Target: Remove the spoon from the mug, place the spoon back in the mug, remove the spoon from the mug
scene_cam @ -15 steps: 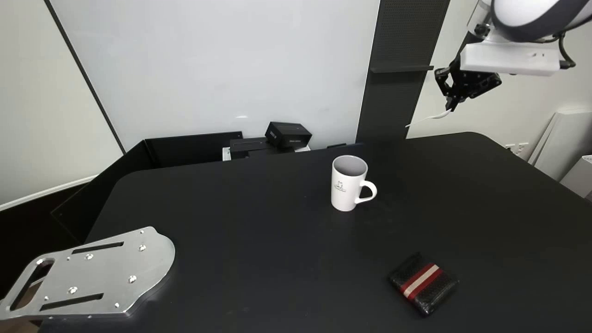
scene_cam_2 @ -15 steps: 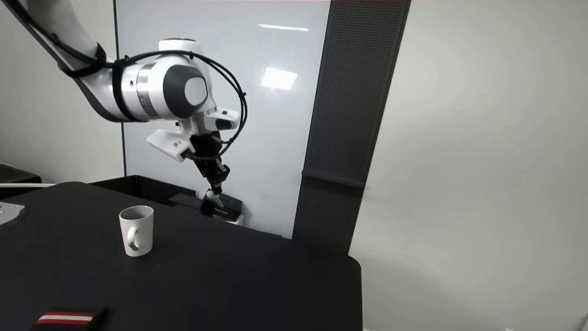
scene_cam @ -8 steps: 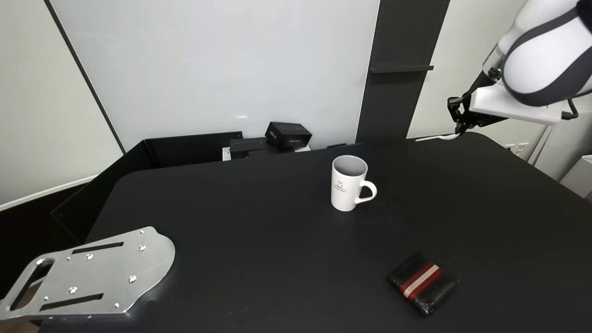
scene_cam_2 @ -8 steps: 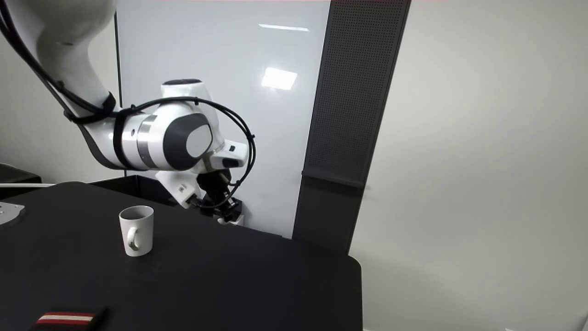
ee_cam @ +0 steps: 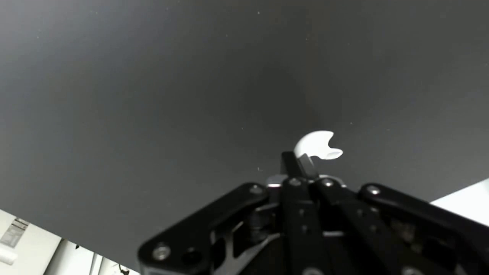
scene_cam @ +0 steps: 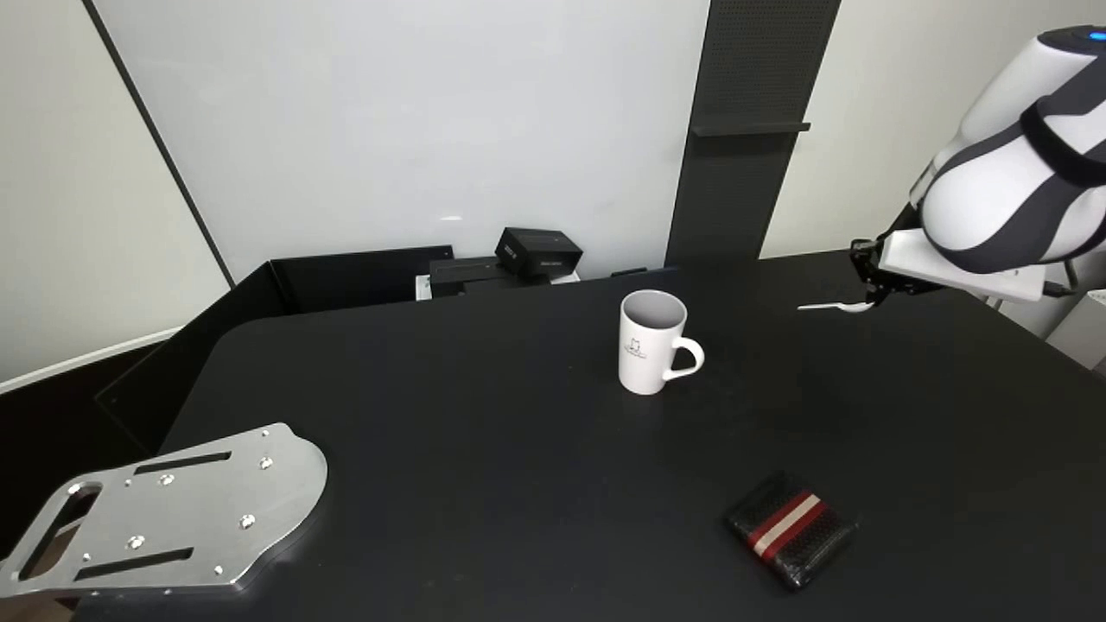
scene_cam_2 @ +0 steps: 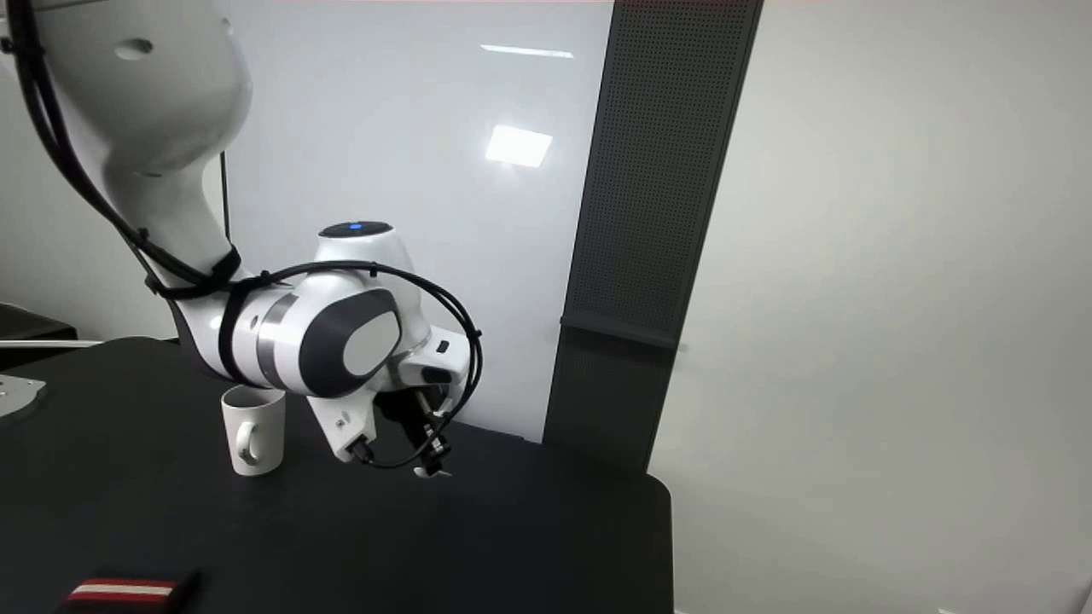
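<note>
With the gripper (ee_cam: pixel 300 162), the two fingers are together and clamped on the spoon (ee_cam: pixel 317 143); in the wrist view the visible part of the spoon projects past the fingertips toward 1 to 2 o'clock. The spoon is foreshortened there, so read its long axis from outside: in an exterior view the spoon (scene_cam: pixel 836 306) runs close to level along the 9-to-3 o'clock line, narrow end free at 9 o'clock, broader end apparently at the fingers. Below it lies the tabletop (ee_cam: pixel 172 95); the spoon appears low over this surface, but contact cannot be confirmed. Farther out, the mug (scene_cam: pixel 644 354) stands upright, well apart from the gripper, between 8 and 9 o'clock, its handle toward 3 o'clock and no spoon showing above its rim. The coming move turns on the near-level axis. In this attitude, laying the spoon down on the tabletop is judged the likelier step: lower, then release. If a return to the mug is intended, raise the spoon and turn it upright before travelling toward the rim.
</note>
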### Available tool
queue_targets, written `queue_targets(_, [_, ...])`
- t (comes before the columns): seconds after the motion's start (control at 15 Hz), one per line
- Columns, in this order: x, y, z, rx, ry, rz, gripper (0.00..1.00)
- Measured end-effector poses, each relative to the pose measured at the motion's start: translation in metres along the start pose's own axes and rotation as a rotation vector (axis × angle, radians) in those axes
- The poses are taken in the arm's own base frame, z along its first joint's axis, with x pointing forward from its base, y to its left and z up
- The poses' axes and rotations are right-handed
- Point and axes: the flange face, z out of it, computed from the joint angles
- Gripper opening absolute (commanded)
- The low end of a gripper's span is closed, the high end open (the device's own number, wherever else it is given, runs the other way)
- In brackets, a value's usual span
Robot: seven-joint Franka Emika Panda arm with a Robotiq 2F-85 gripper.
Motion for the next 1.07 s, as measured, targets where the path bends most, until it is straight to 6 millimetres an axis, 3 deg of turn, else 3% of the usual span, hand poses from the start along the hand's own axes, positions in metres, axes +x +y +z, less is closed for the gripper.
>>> queue_targets(0.07, [-0.003,0.004,0.007,-0.009,-0.008,0.009,0.27])
queue_targets(0.2, [-0.007,0.011,0.018,-0.027,-0.021,0.022,0.32])
queue_targets(0.53, [-0.005,0.014,0.022,-0.088,-0.109,0.045,0.66])
queue_targets(0.67, [0.004,0.005,0.006,-0.115,-0.185,0.049,0.80])
queue_targets(0.87, [0.013,-0.013,-0.033,-0.147,-0.316,0.040,0.98])
queue_targets(0.93, [0.014,-0.020,-0.048,-0.154,-0.360,0.029,0.82])
queue_targets(1.07, [0.015,-0.033,-0.076,-0.156,-0.431,0.003,0.95])
